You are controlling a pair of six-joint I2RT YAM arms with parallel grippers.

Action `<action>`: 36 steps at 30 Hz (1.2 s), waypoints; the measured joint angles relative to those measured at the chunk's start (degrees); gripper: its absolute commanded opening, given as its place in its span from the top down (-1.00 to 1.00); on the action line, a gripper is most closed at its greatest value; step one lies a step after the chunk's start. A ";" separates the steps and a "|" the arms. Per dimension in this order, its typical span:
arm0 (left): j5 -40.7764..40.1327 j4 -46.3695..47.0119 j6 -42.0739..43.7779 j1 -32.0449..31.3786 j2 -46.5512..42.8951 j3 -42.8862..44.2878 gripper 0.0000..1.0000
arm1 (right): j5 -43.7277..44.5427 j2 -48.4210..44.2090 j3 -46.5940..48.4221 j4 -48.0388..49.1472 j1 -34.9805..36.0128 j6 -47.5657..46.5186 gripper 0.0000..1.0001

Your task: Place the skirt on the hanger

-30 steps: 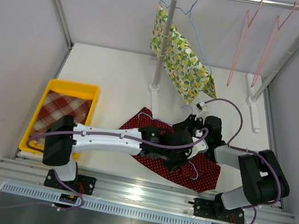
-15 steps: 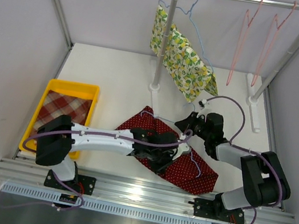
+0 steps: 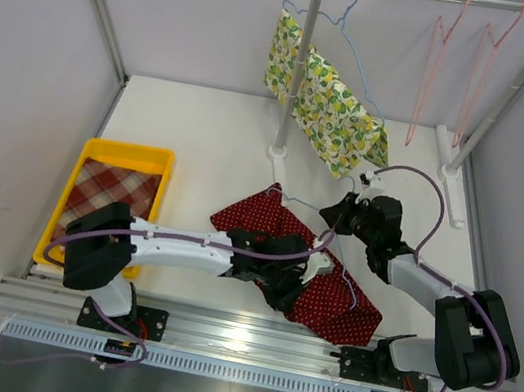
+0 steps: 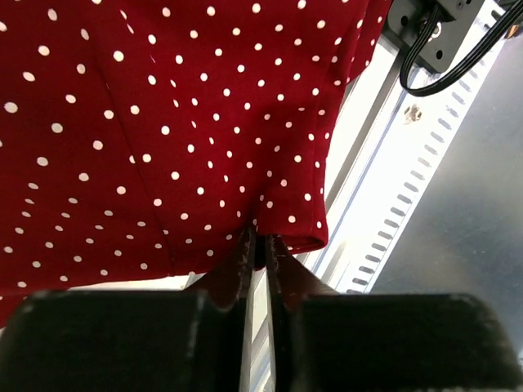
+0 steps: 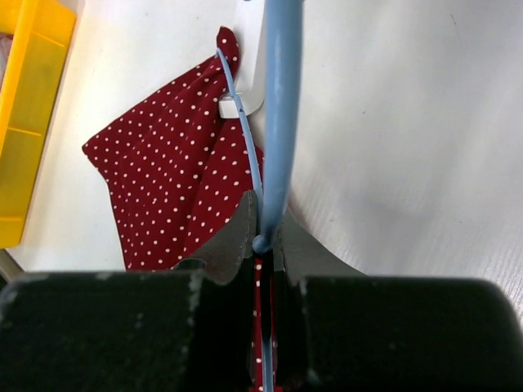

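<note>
The red polka-dot skirt (image 3: 335,300) lies on the table in front of the arms. It also fills the left wrist view (image 4: 163,122). My left gripper (image 3: 289,287) is shut on the skirt's hem at its near edge (image 4: 260,241). A thin blue hanger (image 3: 293,205) runs across the skirt. My right gripper (image 3: 335,214) is shut on the hanger's blue wire (image 5: 278,122), just behind the skirt (image 5: 163,171). The hanger's lower wire runs down over the dotted cloth between the jaws.
A yellow tray (image 3: 128,147) with a plaid cloth (image 3: 105,194) sits at the left. A clothes rack (image 3: 299,71) stands at the back with a lemon-print skirt (image 3: 328,111) on a blue hanger and pink hangers (image 3: 431,74). A metal rail (image 3: 256,342) runs along the near edge.
My left gripper has drawn the skirt's hem toward the near edge. My right gripper has moved back and right with the hanger, away from the left one. The rack has shifted slightly right.
</note>
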 measured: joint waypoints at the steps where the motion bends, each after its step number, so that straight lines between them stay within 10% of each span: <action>1: 0.07 0.35 -0.13 0.00 0.00 -0.28 0.39 | 0.07 0.59 0.24 0.02 -0.02 0.00 1.00; 8: -2.14 1.92 -3.30 0.61 -1.05 -0.50 -0.13 | 0.07 3.04 0.92 2.25 0.04 0.24 1.00; 20: -18.91 5.01 -16.83 20.79 -18.62 -7.39 -0.19 | -0.04 3.04 0.48 2.99 0.04 0.28 1.00; 36: -21.90 10.25 -25.11 33.44 -10.36 -13.40 -0.20 | -1.03 3.04 0.46 3.45 0.04 0.66 1.00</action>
